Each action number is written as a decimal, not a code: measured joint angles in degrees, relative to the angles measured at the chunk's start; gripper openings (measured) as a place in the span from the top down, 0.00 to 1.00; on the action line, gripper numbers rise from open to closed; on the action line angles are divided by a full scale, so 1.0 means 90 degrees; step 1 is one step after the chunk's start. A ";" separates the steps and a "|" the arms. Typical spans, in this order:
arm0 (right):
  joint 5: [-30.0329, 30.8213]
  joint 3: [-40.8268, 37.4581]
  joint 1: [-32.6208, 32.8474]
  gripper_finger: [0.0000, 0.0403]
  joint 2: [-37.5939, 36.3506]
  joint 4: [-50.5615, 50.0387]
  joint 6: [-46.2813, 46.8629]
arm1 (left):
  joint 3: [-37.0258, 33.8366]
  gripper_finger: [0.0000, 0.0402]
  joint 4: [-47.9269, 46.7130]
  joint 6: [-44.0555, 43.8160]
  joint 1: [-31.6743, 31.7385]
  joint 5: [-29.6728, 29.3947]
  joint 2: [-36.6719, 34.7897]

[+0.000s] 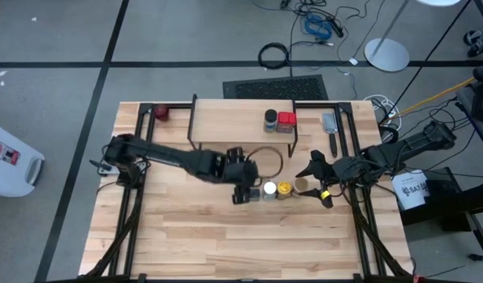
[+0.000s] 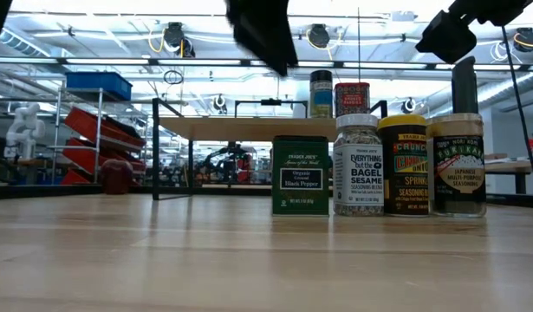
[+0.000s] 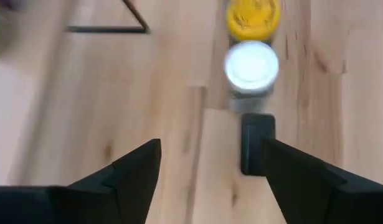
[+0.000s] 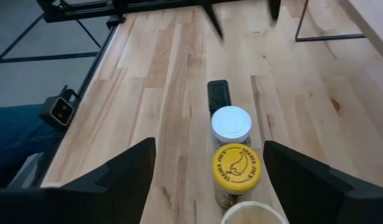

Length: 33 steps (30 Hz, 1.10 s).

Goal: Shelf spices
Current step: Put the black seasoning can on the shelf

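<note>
- A small dark-red round object (image 1: 162,113) sat at the far left corner of the light wooden tabletop (image 1: 194,236).
- The low shelf with a light wood plank top and thin black legs (image 1: 225,119) stood at the table's far edge; a dark jar (image 1: 270,121) and a red square tin (image 1: 286,119) stood side by side on its right end.
- The left gripper (image 1: 243,189) hung above the left end of a row of four spices, its fingers (image 3: 132,171) spread apart and holding nothing.
- The row ran left to right in the low view: a dark green rectangular pepper tin (image 2: 301,175), a white-capped sesame seasoning jar (image 2: 358,165), a yellow-topped jar (image 2: 403,165), and a tan-topped Japanese seasoning jar (image 2: 459,165), standing upright and close together in front of the shelf.
- The right gripper (image 1: 318,181) hovered just beside the tan-topped jar, its jaws wide and empty.
- A flat grey tool with a dark handle (image 1: 330,128) lay to the right of the shelf.
</note>
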 joint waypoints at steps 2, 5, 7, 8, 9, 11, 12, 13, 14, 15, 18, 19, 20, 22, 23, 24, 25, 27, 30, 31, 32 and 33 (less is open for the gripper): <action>0.0002 0.0000 0.0061 0.29 0.0001 0.0004 0.0040 | -0.0527 0.27 0.0701 -0.0132 -0.0125 0.0001 0.0032; -0.0001 0.0000 0.0124 0.29 0.0000 0.0009 0.0054 | -0.1190 0.22 0.1840 -0.0171 -0.0247 0.0122 0.0022; -0.0001 0.0000 0.0142 0.29 0.0002 0.0040 0.0055 | -0.1490 0.18 0.2227 -0.0213 -0.0278 0.0161 0.0020; 0.0000 0.0000 0.0146 0.29 0.0001 0.0062 0.0054 | -0.1588 0.17 0.2361 -0.0262 -0.0280 0.0205 0.0021; 0.0002 0.0000 0.0146 0.29 0.0000 0.0085 0.0052 | -0.1642 0.15 0.2408 -0.0323 -0.0278 0.0220 0.0022; 0.0002 0.0000 0.0146 0.29 0.0002 0.0097 0.0024 | -0.1700 0.14 0.2447 -0.0400 -0.0280 0.0223 0.0017; 0.0002 0.0000 0.0146 0.29 0.0002 0.0099 0.0017 | -0.1720 0.14 0.2468 -0.0462 -0.0287 0.0223 0.0022; 0.0005 0.0000 0.0146 0.29 0.0000 0.0099 -0.0001 | -0.1724 0.14 0.2481 -0.0501 -0.0301 0.0223 0.0062; 0.0017 0.0000 0.0146 0.29 0.0000 0.0104 -0.0009 | -0.1726 0.14 0.2528 -0.0504 -0.0328 0.0222 0.0083; 0.0033 0.0000 0.0146 0.29 0.0002 0.0099 -0.0027 | -0.1731 0.14 0.2534 -0.0504 -0.0358 0.0213 0.0097; 0.0041 0.0000 0.0146 0.29 0.0000 0.0105 -0.0067 | -0.1724 0.14 0.2877 -0.0506 -0.0448 0.0185 0.0208; 0.0045 0.0000 0.0146 0.29 0.0002 0.0102 -0.0068 | -0.1730 0.14 0.2838 -0.0509 -0.0471 0.0145 0.0245; 0.0050 0.0000 0.0146 0.29 0.0002 0.0105 -0.0068 | -0.1730 0.14 0.2893 -0.0508 -0.0493 0.0062 0.0320; 0.0050 0.0000 0.0146 0.29 0.0001 0.0099 -0.0077 | -0.1729 0.14 0.2943 -0.0501 -0.0525 -0.0115 0.0429; 0.0050 0.0000 0.0146 0.29 0.0002 0.0097 -0.0084 | -0.1733 0.14 0.2906 -0.0504 -0.0535 -0.0193 0.0477; 0.0050 0.0000 0.0146 0.29 0.0002 0.0101 -0.0091 | -0.1731 0.14 0.3005 -0.0504 -0.0535 -0.0202 0.0520; 0.0050 0.0000 0.0146 0.29 0.0000 0.0093 -0.0093 | -0.1728 0.14 0.2999 -0.0504 -0.0535 -0.0202 0.0539; 0.0050 0.0000 0.0146 0.29 0.0002 0.0099 -0.0090 | -0.1731 0.14 0.2964 -0.0509 -0.0538 -0.0204 0.0561; 0.0050 0.0000 0.0146 0.29 0.0000 0.0102 -0.0088 | -0.1731 0.14 0.2931 -0.0508 -0.0545 -0.0239 0.0591; 0.0050 0.0000 0.0146 0.29 0.0002 0.0092 -0.0085 | -0.1731 0.14 0.2960 -0.0506 -0.0545 -0.0239 0.0593; 0.0048 0.0000 0.0146 0.29 0.0001 0.0096 -0.0085 | -0.1731 0.14 0.2972 -0.0504 -0.0545 -0.0239 0.0593; 0.0048 0.0000 0.0146 0.29 0.0000 0.0101 -0.0085 | -0.1729 0.14 0.2979 -0.0503 -0.0545 -0.0245 0.0614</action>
